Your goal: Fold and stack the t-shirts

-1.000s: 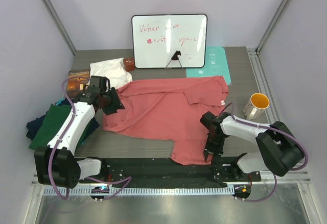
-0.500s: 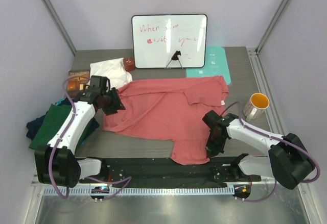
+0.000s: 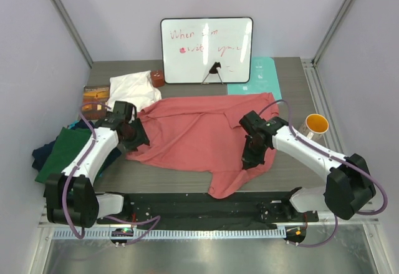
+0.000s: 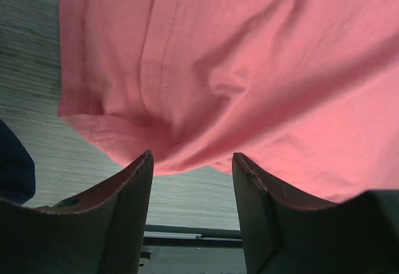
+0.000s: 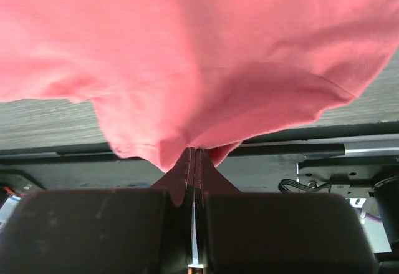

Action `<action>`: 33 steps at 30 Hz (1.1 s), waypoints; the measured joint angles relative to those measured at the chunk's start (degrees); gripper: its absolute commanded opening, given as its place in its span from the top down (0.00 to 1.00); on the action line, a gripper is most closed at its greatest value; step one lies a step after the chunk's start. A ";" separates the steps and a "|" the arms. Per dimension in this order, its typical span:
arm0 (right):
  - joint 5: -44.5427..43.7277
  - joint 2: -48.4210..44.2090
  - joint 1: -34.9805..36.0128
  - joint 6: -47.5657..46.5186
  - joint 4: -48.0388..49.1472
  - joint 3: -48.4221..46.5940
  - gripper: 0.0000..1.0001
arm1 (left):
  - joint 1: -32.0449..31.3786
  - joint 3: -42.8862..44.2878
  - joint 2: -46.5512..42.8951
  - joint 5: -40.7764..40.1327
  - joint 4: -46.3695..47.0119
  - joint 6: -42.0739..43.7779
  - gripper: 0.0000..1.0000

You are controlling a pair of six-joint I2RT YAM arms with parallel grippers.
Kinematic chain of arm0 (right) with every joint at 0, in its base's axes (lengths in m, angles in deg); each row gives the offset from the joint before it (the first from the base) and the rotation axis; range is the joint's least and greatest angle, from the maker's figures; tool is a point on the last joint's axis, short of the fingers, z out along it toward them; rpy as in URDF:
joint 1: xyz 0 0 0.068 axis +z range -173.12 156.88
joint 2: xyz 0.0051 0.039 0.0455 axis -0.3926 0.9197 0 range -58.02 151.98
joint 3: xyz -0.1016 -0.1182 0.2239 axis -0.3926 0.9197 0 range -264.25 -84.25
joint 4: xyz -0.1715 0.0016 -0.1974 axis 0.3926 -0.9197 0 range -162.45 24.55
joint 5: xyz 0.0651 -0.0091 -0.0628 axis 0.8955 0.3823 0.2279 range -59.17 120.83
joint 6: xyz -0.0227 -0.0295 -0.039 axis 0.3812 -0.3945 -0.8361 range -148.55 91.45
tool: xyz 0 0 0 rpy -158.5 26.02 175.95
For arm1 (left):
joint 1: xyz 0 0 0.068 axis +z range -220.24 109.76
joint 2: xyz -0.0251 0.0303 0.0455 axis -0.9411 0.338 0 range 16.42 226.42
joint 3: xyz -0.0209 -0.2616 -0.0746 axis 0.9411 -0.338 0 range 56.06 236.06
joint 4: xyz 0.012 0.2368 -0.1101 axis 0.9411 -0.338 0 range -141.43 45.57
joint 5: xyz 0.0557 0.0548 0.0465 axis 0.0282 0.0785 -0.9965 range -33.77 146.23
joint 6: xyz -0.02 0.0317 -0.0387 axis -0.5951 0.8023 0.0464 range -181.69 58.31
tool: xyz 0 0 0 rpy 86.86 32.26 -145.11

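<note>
The pink shirt (image 3: pixel 199 130) lay spread across the middle of the table (image 3: pixel 162 179). The right gripper (image 5: pixel 194 152) was pinched tight on a fold at its right side. The left gripper (image 4: pixel 192 158) stood with its 2 fingers apart at the left hem, clamping nothing. A green shirt (image 3: pixel 62 152) lay on a navy shirt (image 3: pixel 38 156) at the table's left edge.

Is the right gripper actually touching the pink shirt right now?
Touching. The right wrist view shows the right gripper shut, pinching a fold of the salmon-pink t-shirt between its jaws.
</note>
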 measured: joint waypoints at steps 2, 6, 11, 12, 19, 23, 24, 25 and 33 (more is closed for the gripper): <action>-0.31 0.63 0.00 -1.27 -0.57 -2.34 0.99 | 0.02 -0.39 -0.26 -0.35 -0.22 -0.22 0.45; -0.92 1.33 -0.44 -3.78 -1.81 -5.86 0.99 | 0.07 -0.46 -0.28 -1.18 -0.96 -0.63 0.44; -0.90 1.40 -2.40 -6.62 -3.19 -8.35 0.99 | 1.18 -0.17 2.43 -3.82 -2.21 -0.57 0.44; -0.85 1.40 -2.97 -7.15 -3.41 -8.79 0.99 | 1.86 0.00 3.72 -4.31 -2.47 -0.39 0.44; -0.17 1.36 -5.20 -9.77 -3.96 -8.94 0.99 | 6.54 2.67 12.68 -4.92 -4.24 2.69 0.45; 0.68 1.31 -6.16 -10.27 -3.91 -7.45 0.99 | 6.67 2.86 12.72 -4.70 -4.74 3.74 0.54; 0.83 1.31 -6.32 -10.34 -3.93 -7.26 0.99 | 6.64 2.86 12.83 -4.61 -4.85 3.91 0.59; 1.01 1.31 -6.49 -10.51 -3.93 -7.10 0.99 | 6.67 2.93 13.05 -4.44 -5.01 4.04 0.62; 2.03 1.31 -7.58 -11.54 -3.48 -7.04 0.99 | 6.67 3.48 15.19 -3.26 -6.03 4.39 1.00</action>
